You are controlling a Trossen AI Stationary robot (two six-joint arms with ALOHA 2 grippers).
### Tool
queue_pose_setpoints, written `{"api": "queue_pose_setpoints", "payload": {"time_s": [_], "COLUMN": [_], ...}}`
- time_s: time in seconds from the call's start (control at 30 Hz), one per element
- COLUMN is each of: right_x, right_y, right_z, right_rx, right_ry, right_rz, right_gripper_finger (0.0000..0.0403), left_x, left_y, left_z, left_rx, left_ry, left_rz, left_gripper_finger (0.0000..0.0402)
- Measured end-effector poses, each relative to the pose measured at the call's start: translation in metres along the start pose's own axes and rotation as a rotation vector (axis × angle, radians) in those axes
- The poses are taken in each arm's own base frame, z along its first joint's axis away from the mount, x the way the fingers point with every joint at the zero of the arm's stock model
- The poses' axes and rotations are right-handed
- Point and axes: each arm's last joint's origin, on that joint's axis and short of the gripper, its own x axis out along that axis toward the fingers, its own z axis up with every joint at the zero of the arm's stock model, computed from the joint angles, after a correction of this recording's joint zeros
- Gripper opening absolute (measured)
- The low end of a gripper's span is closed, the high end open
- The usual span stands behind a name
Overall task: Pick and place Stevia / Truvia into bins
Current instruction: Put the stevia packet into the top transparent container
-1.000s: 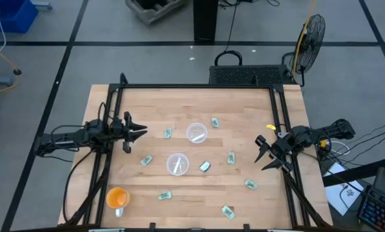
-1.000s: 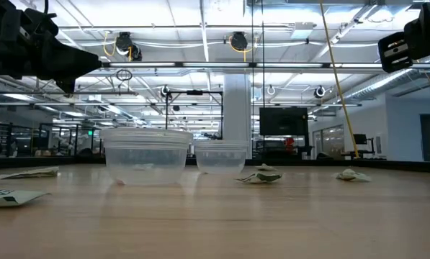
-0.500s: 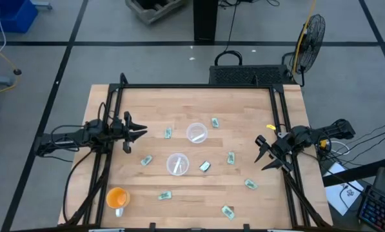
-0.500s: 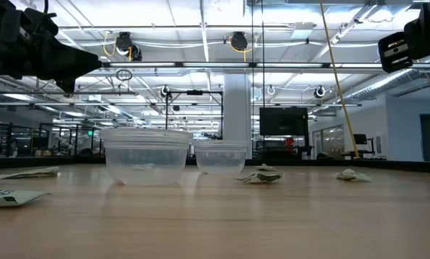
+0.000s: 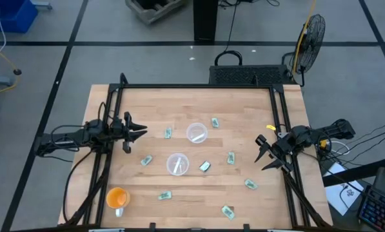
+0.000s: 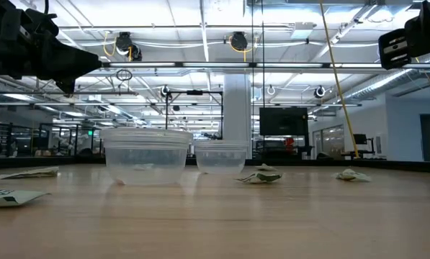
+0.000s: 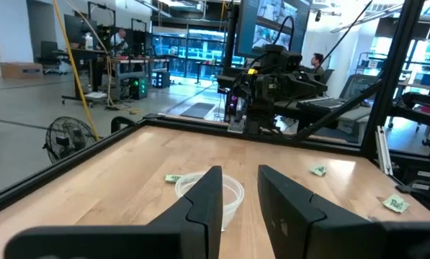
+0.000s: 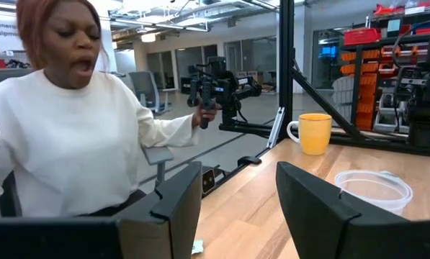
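From above, print on the Stevia packets (image 5: 146, 160) was too small to read, and whether the near cup (image 5: 177, 164) held anything could not be told. At surface height, the left gripper (image 6: 34, 50) and right gripper (image 6: 409, 39) were cut off by the picture's top corners. The left wrist's fingers (image 7: 204, 205) hid part of a cup (image 7: 233, 193).

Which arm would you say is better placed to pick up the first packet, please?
Probably the left: the open left gripper hovers close to a packet beside the far cup. The open right gripper sits farther from its nearest packet.
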Motion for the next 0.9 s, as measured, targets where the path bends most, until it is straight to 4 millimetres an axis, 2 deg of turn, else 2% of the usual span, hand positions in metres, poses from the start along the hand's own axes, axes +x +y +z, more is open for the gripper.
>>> {"api": "queue_pose_setpoints", "payload": {"time_s": [0.27,0.43,0.63,0.9], "right_x": [0.000,0.000,-0.002,-0.004], "right_y": [0.000,0.001,0.003,0.005], "right_z": [0.000,0.007,0.019,0.029], "right_rx": [-0.002,-0.105,-0.243,-0.280], "right_ry": [-0.001,-0.067,-0.188,-0.289], "right_rz": [0.000,0.004,0.006,0.010], "right_gripper_finger": [0.0171,0.0171,0.0171,0.0171], "left_x": [0.000,0.000,0.000,0.000], "left_y": [0.000,0.000,0.000,0.000], "left_z": [0.000,0.000,0.000,0.000], "left_rx": [0.000,-0.015,-0.095,-0.234], "left_ry": [0.000,0.000,0.000,0.003], "left_rz": [0.000,0.000,0.000,0.001], "left_gripper_finger": [0.0093,0.0093,0.0093,0.0093]}}
